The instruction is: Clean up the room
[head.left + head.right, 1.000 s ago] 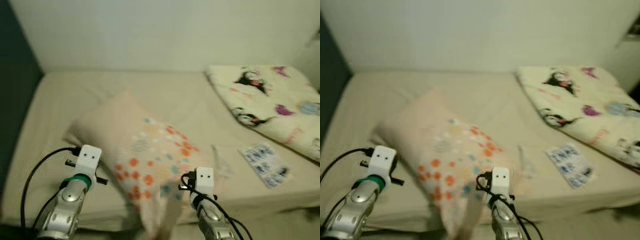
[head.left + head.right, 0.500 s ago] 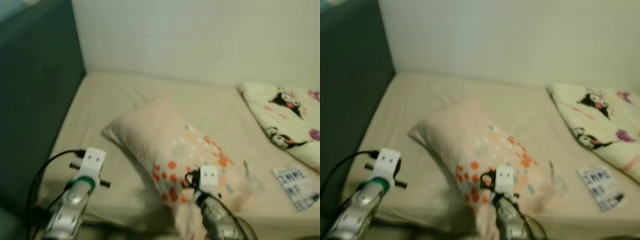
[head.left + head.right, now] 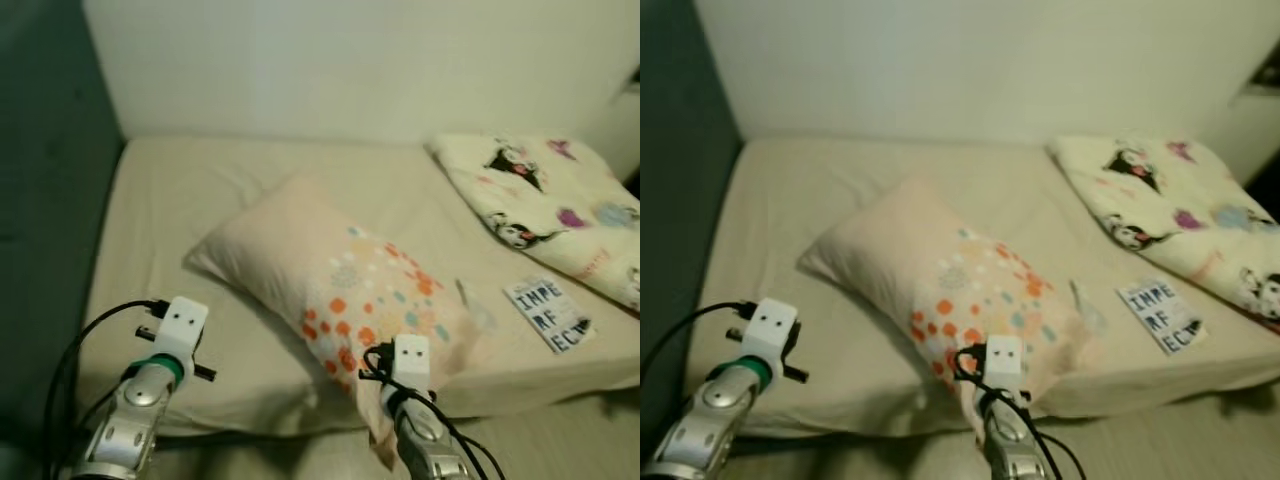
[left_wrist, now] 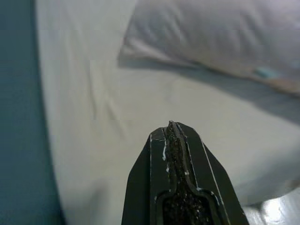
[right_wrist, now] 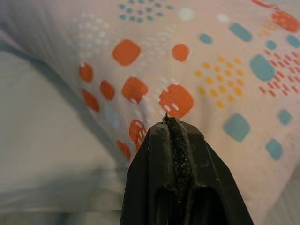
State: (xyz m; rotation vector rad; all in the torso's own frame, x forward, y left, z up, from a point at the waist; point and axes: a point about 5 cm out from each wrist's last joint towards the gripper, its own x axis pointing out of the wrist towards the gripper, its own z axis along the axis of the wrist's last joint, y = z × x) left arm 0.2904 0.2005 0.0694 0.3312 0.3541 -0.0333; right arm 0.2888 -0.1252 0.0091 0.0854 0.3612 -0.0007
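Beige sheets cover the bed (image 3: 250,190), which runs against a pale wall at 12 o'clock and a dark teal panel at 9 o'clock. Across the middle of the mattress lies the pillow (image 3: 340,280), pale pink with orange and blue-green dots, stretched diagonally from about 10 o'clock toward 5 o'clock, its dotted end hanging a little over the near edge of the bed. At that end sits the right gripper (image 5: 174,126), at roughly 6 o'clock in the head views; its two black fingers are pressed together with nothing between them, the tips just before an orange dot on the pillow's cover, though whether they touch the fabric cannot be told. The left gripper (image 4: 171,129), at 7 o'clock, is also pressed together and empty, hovering over bare sheet with the pillow's plain end well apart at its 1 o'clock. A folded cartoon-print blanket (image 3: 545,205) rests at 2 o'clock, and a small printed book (image 3: 547,314) lies on the sheet at 3 o'clock, beside a clear wrapper (image 3: 472,308) near the pillow.
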